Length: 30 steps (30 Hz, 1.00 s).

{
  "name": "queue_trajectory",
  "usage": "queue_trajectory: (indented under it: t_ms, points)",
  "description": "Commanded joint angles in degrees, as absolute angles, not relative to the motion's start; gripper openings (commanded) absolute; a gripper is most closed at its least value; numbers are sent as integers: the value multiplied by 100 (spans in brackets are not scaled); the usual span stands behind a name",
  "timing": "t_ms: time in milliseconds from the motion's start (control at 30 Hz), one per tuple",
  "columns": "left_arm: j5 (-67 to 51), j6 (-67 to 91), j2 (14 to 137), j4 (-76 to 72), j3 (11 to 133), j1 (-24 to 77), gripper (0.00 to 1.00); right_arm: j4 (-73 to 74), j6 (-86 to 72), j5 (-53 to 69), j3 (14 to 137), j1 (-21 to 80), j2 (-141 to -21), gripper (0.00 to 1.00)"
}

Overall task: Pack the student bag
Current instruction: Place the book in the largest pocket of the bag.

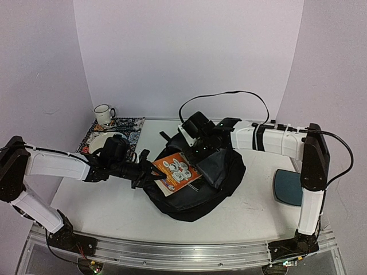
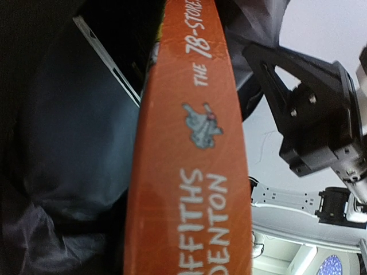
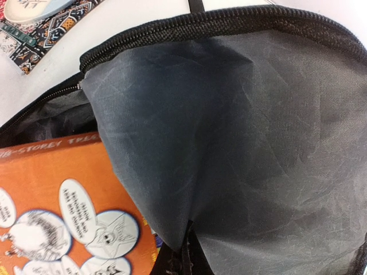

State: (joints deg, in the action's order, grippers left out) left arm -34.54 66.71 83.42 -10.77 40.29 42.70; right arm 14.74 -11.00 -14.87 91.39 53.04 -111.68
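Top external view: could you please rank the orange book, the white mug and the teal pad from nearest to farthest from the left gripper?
1. Orange book: gripped by the left gripper at the mouth of the student bag, centre.
2. White mug: back left, on the patterned mat.
3. Teal pad: far right, past the bag, beside the right arm.

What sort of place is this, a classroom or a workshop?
Probably a robotics test booth: plain pale walls enclose a small table, two robot arms are bolted to a metal rail at its edge, and the props are a student bag, an orange book and a mug.
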Motion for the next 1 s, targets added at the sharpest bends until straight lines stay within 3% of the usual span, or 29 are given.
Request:
queue_trajectory:
  t_ms: [0,400,767,967]
  points:
    - [-3133,6844,8464,-1843,4210,4271,0,1083,-1178,-1203,9140,5357,-10633,0]
    - [-3092,6701,9612,-2255,5266,4598,0,860,-1160,-722,9186,5456,-10613,0]
    - [-2347,7055,10596,-2964,5710,4693,0,737,-1336,-489,9246,5472,-10716,0]
    - [-2094,7079,10774,-3023,5593,4798,15,706,-1385,-537,9281,5469,-10731,11]
